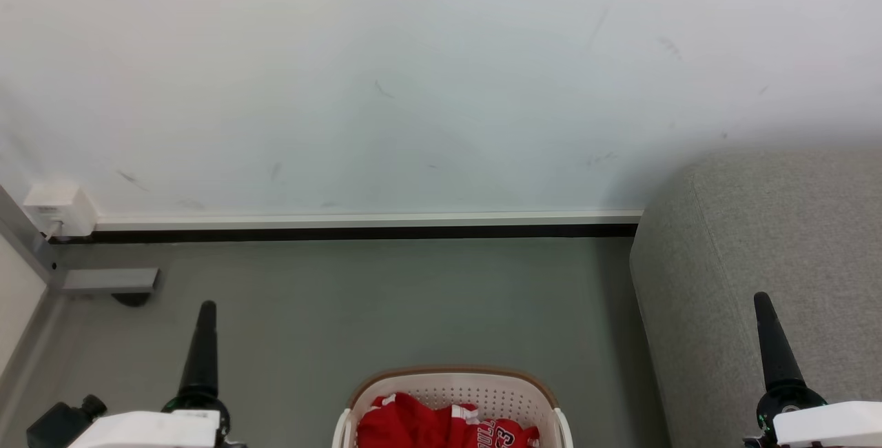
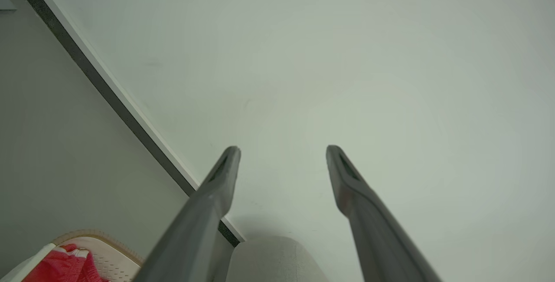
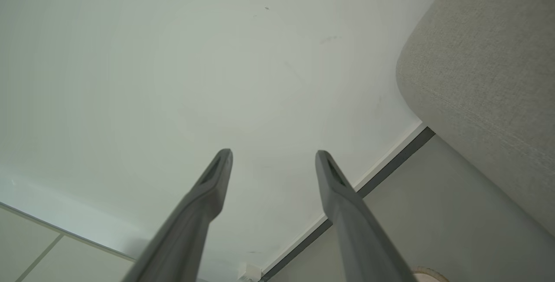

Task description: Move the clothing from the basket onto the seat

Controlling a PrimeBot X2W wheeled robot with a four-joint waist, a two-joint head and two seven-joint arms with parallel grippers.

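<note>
two red garments (image 1: 422,424) bunched in basket (image 1: 451,371), 23 print (image 1: 501,436) tilted

Between the two tools, the cream-white plastic laundry basket (image 1: 451,393) shows rows of small holes and a brown rim. The bright red soft garments (image 1: 420,424) in it have white trim, and one bears dark lettering and the number 23. The left tool (image 1: 207,307) and right tool (image 1: 760,298) have black fingers on white housings. Beside the right tool, the large rounded fabric seat (image 1: 792,227) is light grey. Beyond both tools, the floor (image 1: 379,296) is grey-green and the wall (image 1: 413,89) is white with faint dark scuffs.
</note>
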